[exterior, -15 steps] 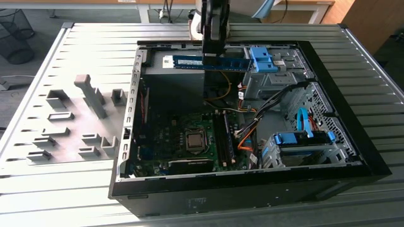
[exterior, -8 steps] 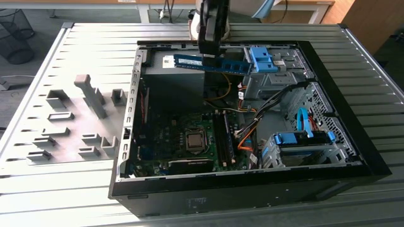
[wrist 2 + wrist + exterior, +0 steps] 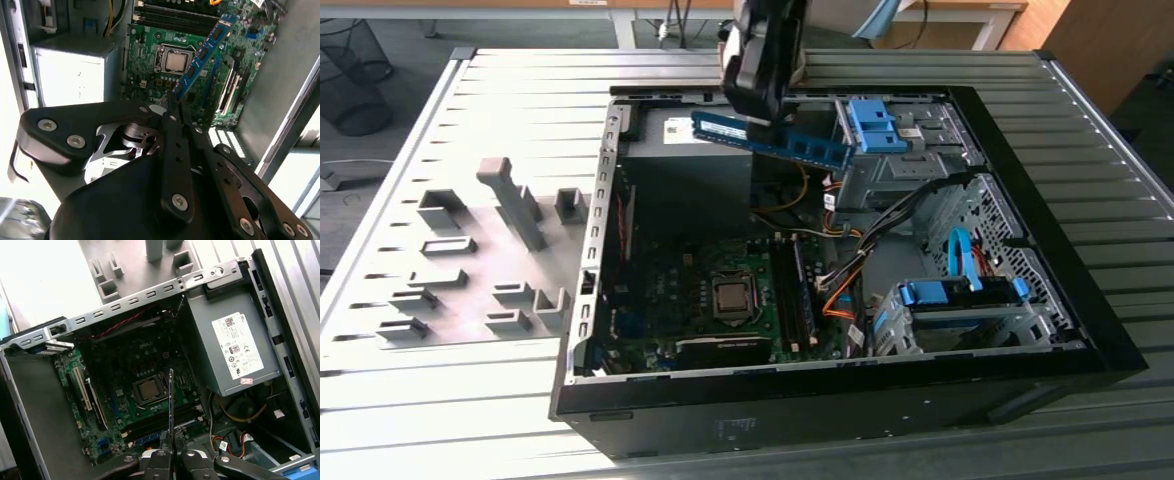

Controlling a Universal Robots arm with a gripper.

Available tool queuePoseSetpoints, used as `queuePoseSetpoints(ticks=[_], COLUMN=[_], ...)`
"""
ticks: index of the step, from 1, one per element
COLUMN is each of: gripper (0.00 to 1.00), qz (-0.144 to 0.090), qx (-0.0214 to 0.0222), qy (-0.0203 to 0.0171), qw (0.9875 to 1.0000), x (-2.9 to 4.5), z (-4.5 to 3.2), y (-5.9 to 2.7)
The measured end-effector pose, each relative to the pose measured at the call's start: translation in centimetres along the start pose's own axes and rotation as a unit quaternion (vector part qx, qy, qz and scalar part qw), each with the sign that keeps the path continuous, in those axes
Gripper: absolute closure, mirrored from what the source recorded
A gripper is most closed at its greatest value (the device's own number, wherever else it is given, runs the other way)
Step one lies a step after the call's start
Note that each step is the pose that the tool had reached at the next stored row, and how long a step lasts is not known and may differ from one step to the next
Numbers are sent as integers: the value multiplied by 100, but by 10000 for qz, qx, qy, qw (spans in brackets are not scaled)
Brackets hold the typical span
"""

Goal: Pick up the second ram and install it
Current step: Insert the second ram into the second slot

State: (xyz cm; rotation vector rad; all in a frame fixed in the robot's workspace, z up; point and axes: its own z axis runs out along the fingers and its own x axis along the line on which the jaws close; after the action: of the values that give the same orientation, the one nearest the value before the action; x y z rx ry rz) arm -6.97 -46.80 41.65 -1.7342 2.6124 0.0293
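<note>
— Ribbed grey metal is the table (image 3: 440,110), and what sits on it?

— An open black computer case (image 3: 1067,300), lying on its side. Beside the case, toward the exterior view's left, lies a grey plate with holder blocks (image 3: 507,210).

— Inside the case?

— A green motherboard (image 3: 125,390) with its square processor (image 3: 148,390) at the middle. The silver power supply (image 3: 235,345) fills the case corner next to the board. Blue drive brackets (image 3: 881,125) sit in the case's right part in the exterior view (orange and black cables run between them and the board).

— And the arm?

— The gripper (image 3: 767,115) hangs above the case. Its jaws are closed on the second ram (image 3: 774,138), pinching it partway along.

— Where is that stick exactly?

— In the air over the case interior, above the motherboard, well clear of the slots; in the second wrist view it (image 3: 202,55) slants across the board.
</note>
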Motion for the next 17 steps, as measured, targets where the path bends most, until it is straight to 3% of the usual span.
queuePoseSetpoints(ticks=[4, 9, 17], gripper=[86, 86, 86], qz=[355, 755, 784], qx=[8, 16, 16], qy=[2, 2, 2], qw=[9994, 9971, 9969], x=[0, 1, 0], z=[13, 24, 25], y=[0, 0, 0])
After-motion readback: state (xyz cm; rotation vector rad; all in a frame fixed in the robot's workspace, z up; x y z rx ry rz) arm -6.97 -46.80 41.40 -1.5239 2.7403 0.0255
